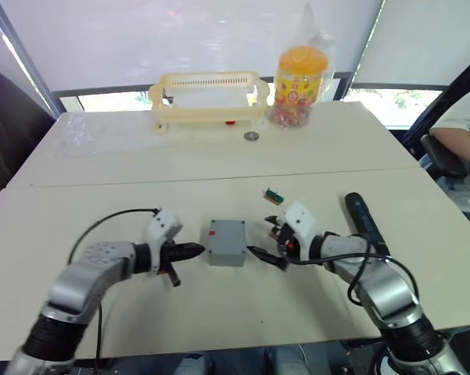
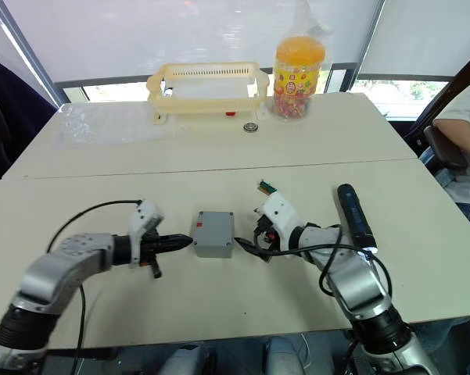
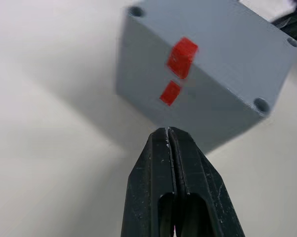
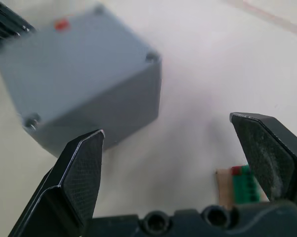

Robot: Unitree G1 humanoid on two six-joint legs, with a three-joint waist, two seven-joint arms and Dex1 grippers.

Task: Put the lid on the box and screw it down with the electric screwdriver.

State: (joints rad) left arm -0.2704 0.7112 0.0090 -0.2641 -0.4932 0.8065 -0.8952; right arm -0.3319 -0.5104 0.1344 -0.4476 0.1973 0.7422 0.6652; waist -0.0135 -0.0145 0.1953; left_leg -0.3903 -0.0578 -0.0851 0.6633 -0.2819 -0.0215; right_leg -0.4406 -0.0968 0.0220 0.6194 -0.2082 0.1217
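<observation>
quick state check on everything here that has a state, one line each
box: on the table between the two claws, grey top face with corner screw holes up, ungripped
electric screwdriver: lying flat on the table, untouched
left claw: shut, empty, tip just short of the box
right claw: open, empty, facing the box
cream basket: upright at the table's far side
orange jar: upright, in a clear bag

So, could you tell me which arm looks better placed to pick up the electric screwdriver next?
Probably the right. The electric screwdriver lies on the table beside the right arm, and the right gripper is open; the left gripper is shut, across the box.
</observation>
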